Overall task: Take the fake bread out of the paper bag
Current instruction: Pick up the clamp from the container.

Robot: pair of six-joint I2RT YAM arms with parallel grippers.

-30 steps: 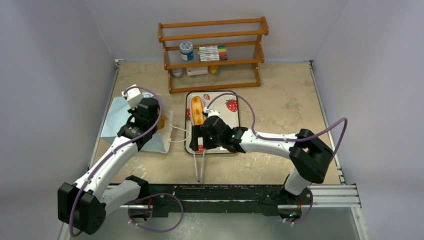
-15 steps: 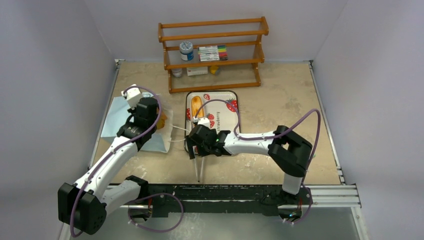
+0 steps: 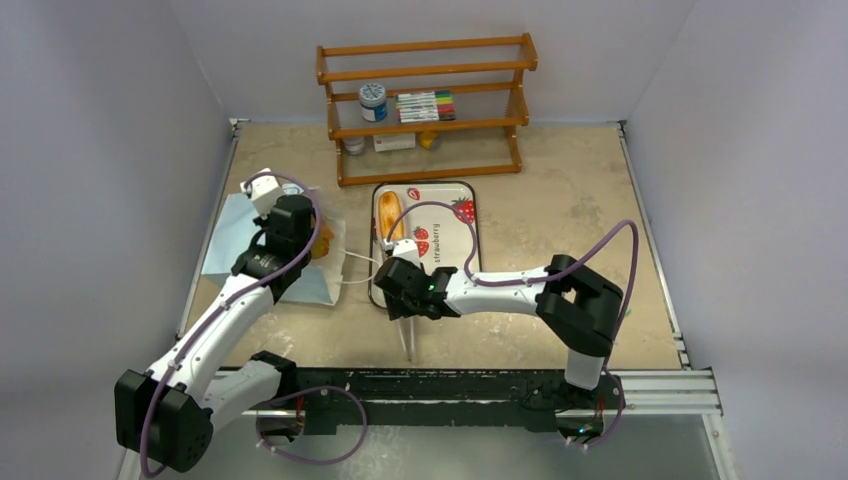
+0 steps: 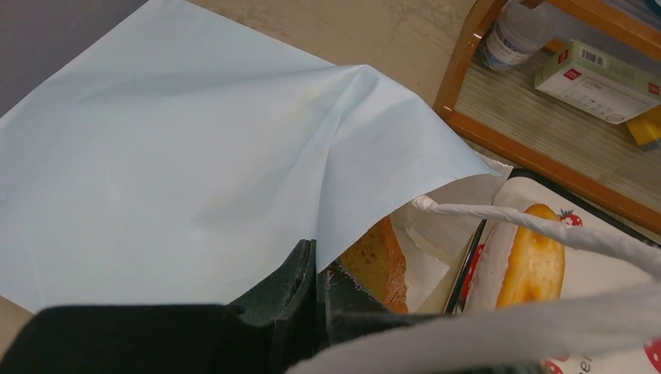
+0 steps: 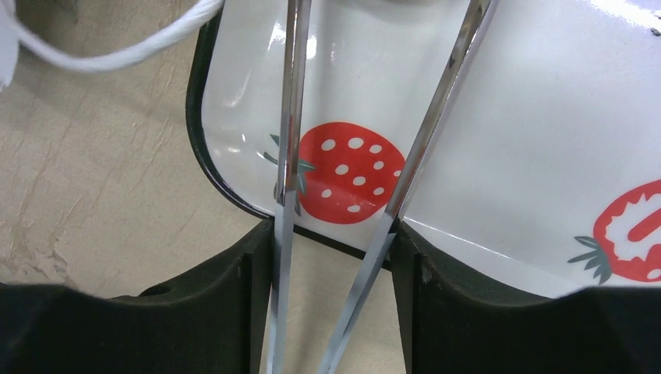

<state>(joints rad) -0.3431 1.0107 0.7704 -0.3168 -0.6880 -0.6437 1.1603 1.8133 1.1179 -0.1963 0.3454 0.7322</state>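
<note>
left gripper (image 4: 314, 263): closed, pinching the upper edge of the paper bag (image 4: 179, 171) at its mouth; that layer stands raised off the lower one.
paper bag: light blue, white inside; lies on the table (image 3: 560, 200), spreading ahead and to the left of the left gripper, with its mouth at the fingertips.
cord handle (image 4: 546, 230): white; runs from the bag mouth across the view to the right of the left gripper.
brown bread piece (image 4: 380, 261): inside the bag mouth, just right of the left gripper's fingertips, partly hidden by paper.
golden loaf (image 4: 531, 265): out of the bag, lying on the tray (image 3: 455, 232), further right of the left gripper.
right gripper (image 5: 334, 249): partly closed around the tongs (image 5: 292, 117), each finger touching one arm.
tongs: metal; the arms run forward from the right gripper over the tray's rounded corner, tips out of the wrist view; the rear end pokes out behind the gripper.
tray: white, strawberry print, dark rim; below and ahead of the right gripper.
</note>
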